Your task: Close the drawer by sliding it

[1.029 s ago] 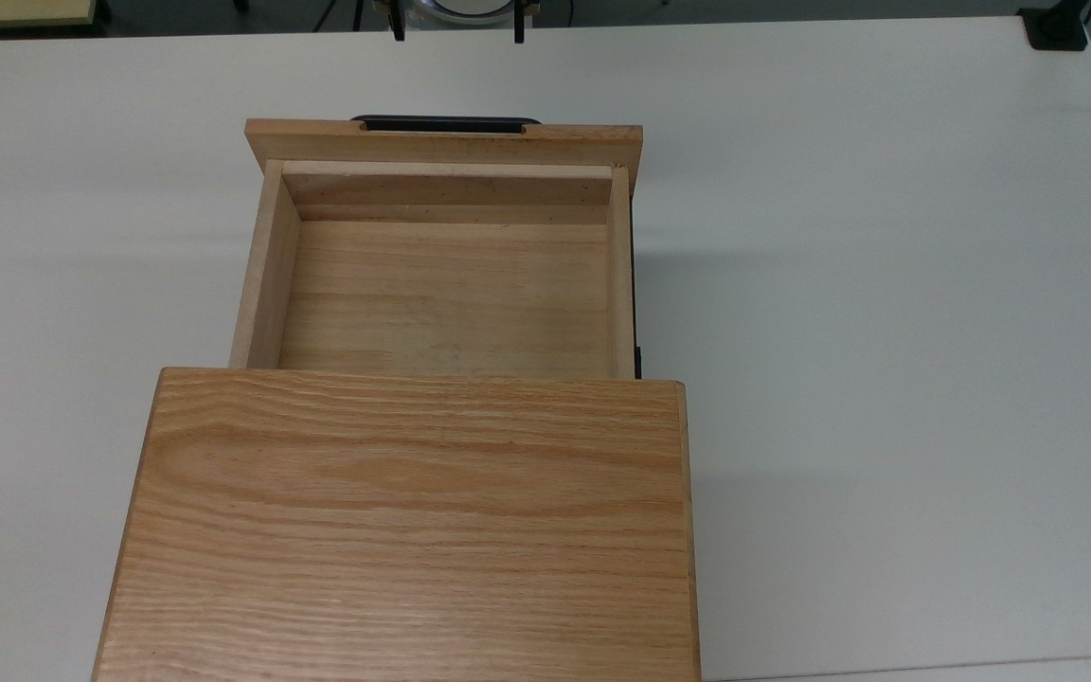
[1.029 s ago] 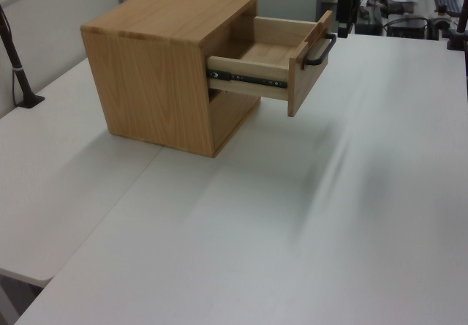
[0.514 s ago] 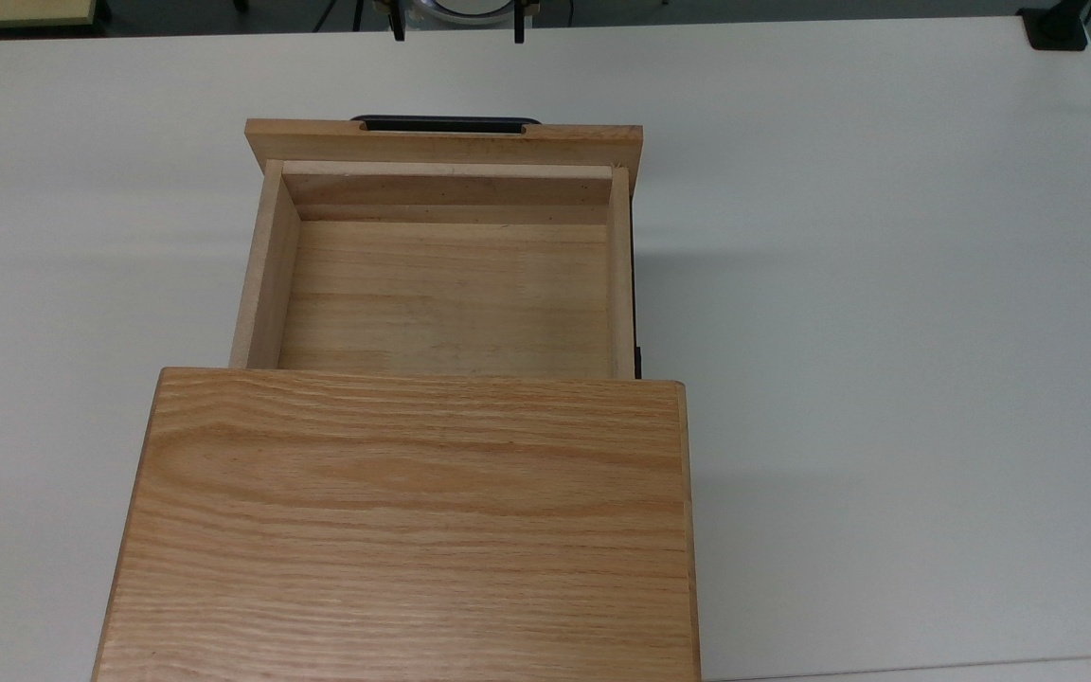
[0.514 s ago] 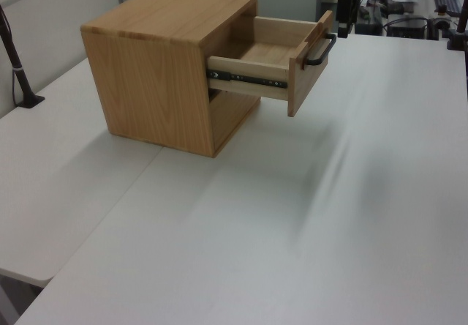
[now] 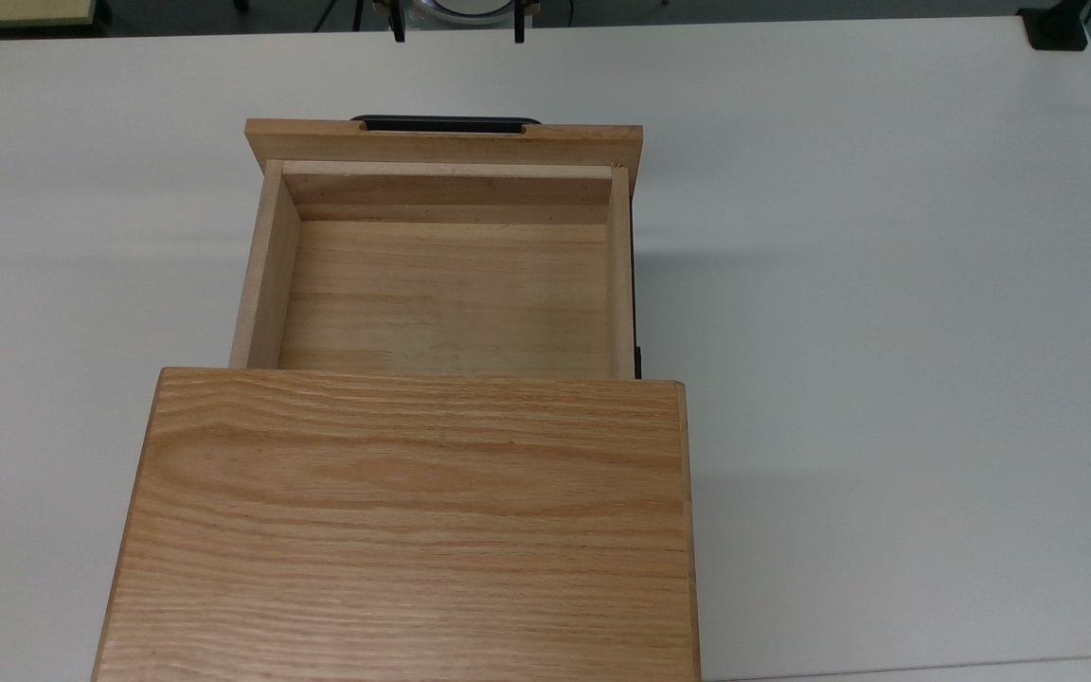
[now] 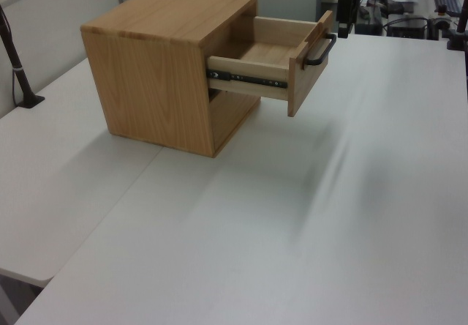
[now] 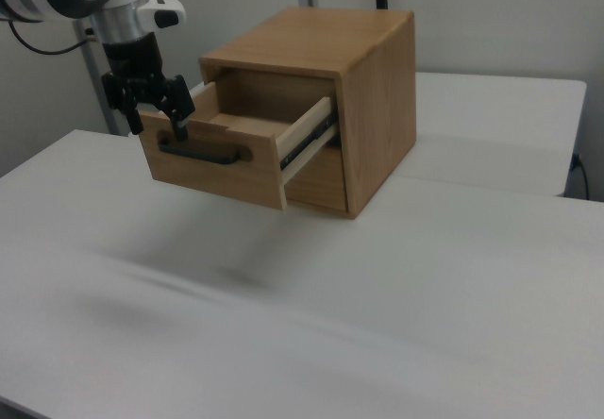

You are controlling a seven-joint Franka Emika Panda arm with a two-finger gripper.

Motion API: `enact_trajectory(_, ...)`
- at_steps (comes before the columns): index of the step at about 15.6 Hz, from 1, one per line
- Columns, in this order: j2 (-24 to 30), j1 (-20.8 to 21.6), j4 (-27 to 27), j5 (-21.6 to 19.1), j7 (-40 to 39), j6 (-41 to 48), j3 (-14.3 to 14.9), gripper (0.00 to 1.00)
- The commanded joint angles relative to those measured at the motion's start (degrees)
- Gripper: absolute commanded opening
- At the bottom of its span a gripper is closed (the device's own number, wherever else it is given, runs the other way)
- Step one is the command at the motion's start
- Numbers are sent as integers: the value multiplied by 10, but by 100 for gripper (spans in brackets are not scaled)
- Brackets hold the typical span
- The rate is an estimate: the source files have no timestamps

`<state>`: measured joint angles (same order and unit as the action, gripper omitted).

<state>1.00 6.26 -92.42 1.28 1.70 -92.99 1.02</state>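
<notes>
The drawer (image 5: 451, 294) is a light wooden tray pulled far out of the oak cabinet (image 5: 413, 530), and it is empty. Its front panel carries a long black bar handle (image 5: 451, 123). In the left view the drawer (image 6: 252, 72) juts toward the left view's right on a metal slide rail, its handle (image 6: 322, 50) facing outward. In the right view my gripper (image 7: 156, 125) hangs open just in front of the drawer (image 7: 226, 169), at the panel's upper left corner above the handle (image 7: 200, 153). In the top view my gripper (image 5: 458, 36) sits beyond the handle with its fingers spread.
The cabinet (image 7: 377, 108) stands on a white table (image 5: 886, 284) with wide bare surface around it. A black clamp (image 5: 1057, 28) sits at the top view's upper right corner. A black post (image 6: 18, 76) rises at the left view's left edge.
</notes>
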Motion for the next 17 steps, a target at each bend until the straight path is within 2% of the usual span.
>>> enact_trajectory(1,7,8,-19,1,-84,5,7,100)
enact_trajectory(3,3,8,-22,13,-93,15,6,90)
enact_trajectory(6,0,6,-41,17,-68,13,6,19)
enact_trajectory(7,-6,6,-41,16,-32,12,6,7)
enact_trajectory(8,-10,6,-41,16,-5,11,6,0)
enact_trajectory(12,-30,5,-46,9,29,-16,6,0)
enact_trajectory(17,-53,-1,-43,6,88,-98,6,0)
